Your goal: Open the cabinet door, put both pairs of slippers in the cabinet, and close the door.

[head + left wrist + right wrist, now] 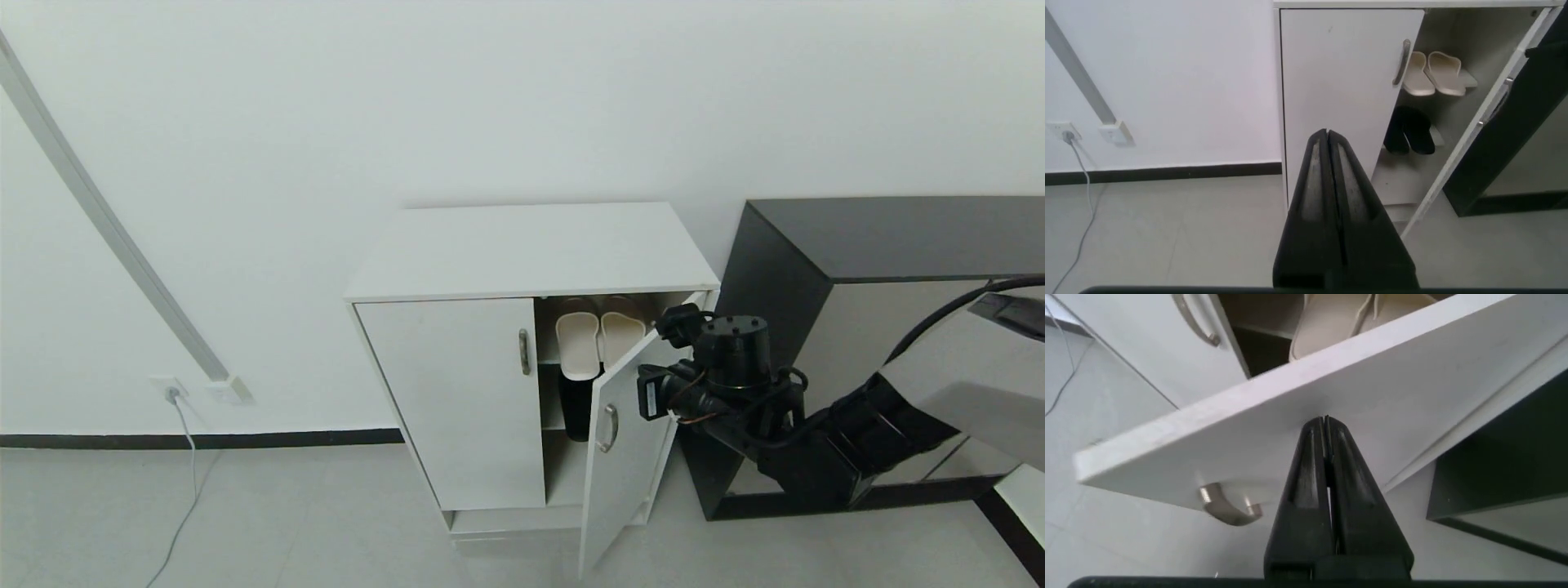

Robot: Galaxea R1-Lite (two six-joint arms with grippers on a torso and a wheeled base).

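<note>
Both pairs of slippers were seen inside the cabinet [531, 253], the pale pair [600, 339] above the black pair [575, 404], with the right door [624, 457] part-open and angled outward. The right gripper [1327, 425], fingers pressed together, was set tip-first at the door's outer face above the handle [606, 427], apparently touching; judged a push contact for swinging it shut, so no grasp was needed. The left gripper [1327, 135], likewise closed on nothing, was held back from the cabinet front, probably kept out of the door's swing.
</note>
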